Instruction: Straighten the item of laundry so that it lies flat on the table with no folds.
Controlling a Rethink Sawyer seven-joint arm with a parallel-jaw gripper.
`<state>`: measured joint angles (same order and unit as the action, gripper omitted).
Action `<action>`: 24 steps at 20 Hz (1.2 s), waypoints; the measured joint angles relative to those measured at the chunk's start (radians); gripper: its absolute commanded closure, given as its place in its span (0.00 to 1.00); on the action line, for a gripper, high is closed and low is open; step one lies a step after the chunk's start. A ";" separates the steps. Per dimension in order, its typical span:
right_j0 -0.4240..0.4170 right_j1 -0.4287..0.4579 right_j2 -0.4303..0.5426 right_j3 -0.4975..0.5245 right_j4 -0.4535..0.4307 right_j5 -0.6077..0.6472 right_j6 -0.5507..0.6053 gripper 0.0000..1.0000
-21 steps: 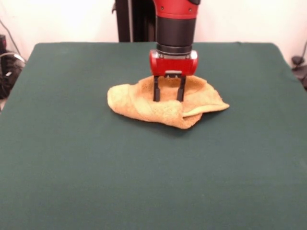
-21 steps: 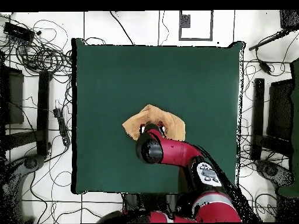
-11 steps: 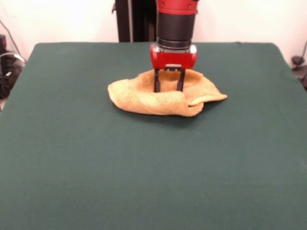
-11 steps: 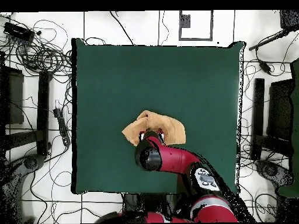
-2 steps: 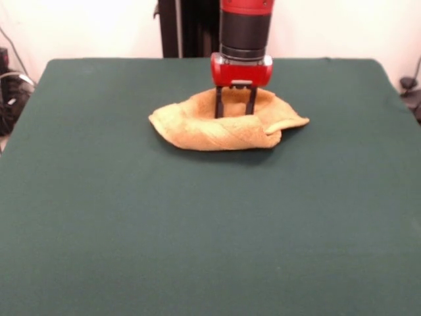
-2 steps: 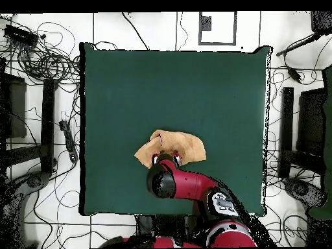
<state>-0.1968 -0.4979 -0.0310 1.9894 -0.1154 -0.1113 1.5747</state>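
The item of laundry (image 5: 197,128), a yellow-orange towel, lies bunched on the green table (image 5: 197,230), a little beyond its middle. Its near edge is rolled over into a thick fold, and a corner flap sticks out to the right. My gripper (image 5: 235,114) comes straight down into the hollow behind that fold. Its two black fingers (image 5: 218,104) stand apart, open, and the rolled edge hides their tips. In the overhead view the red arm (image 6: 188,185) covers the gripper and the near part of the towel (image 6: 181,142), which lies low on the table (image 6: 130,84).
Cables (image 6: 45,61) and black equipment (image 6: 305,123) lie on the floor on both sides of the table. A dark post (image 5: 177,26) stands behind the table's far edge.
The gripper has drawn back toward the far side of the table and the towel has shifted with it. The front fold has rolled lower and flatter. The spread of the fingers is unchanged.
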 measured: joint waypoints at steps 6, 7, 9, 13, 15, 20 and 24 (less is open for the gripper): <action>0.001 0.002 -0.006 0.030 0.000 0.000 0.000 0.00; 0.001 0.002 -0.007 0.036 0.000 0.000 0.000 0.00; 0.002 0.002 -0.009 0.047 0.000 0.000 0.000 0.00; 0.002 0.002 -0.015 0.067 0.000 0.000 0.000 0.00; 0.002 0.002 -0.019 0.077 0.000 0.000 0.000 0.00; 0.002 0.002 -0.026 0.105 0.001 0.000 0.000 0.00; 0.002 0.002 -0.028 0.119 0.001 0.000 0.000 0.00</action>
<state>-0.1953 -0.4960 -0.0590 2.1082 -0.1148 -0.1113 1.5747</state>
